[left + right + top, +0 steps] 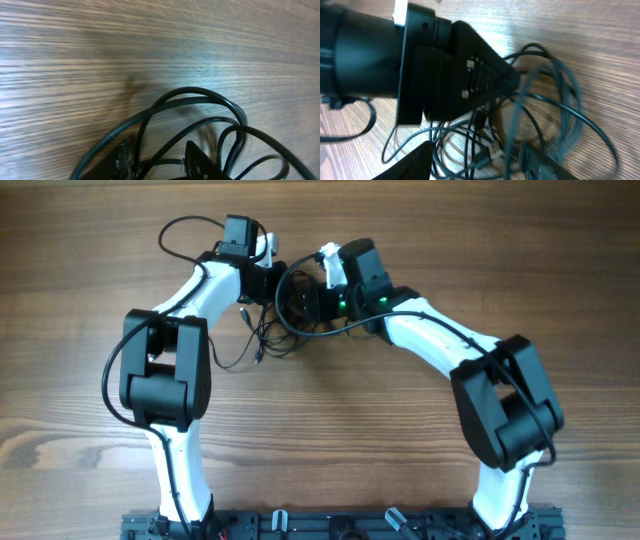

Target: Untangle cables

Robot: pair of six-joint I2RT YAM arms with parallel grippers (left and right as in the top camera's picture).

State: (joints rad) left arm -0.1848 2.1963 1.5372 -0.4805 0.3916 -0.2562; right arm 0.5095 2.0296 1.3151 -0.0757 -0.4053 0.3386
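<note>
The cables (272, 332) lie as a loose tangle of thin black cords on the wooden table, between the two arms at the back. My left gripper (278, 284) is over the tangle's upper left. In the left wrist view its fingers (160, 161) are apart, with several cable loops (200, 95) running between them. My right gripper (299, 302) faces it from the right. Its fingers (480, 167) are wide open over the cables (555, 100) and a silvery-tipped plug (492, 152). The left gripper's black body (445, 70) fills the upper left of the right wrist view.
The wooden table (80, 300) bears only the cables. A thicker black wire (185, 225) loops off the left arm at the back. Loose cable ends with small plugs (258, 358) trail toward the front of the tangle.
</note>
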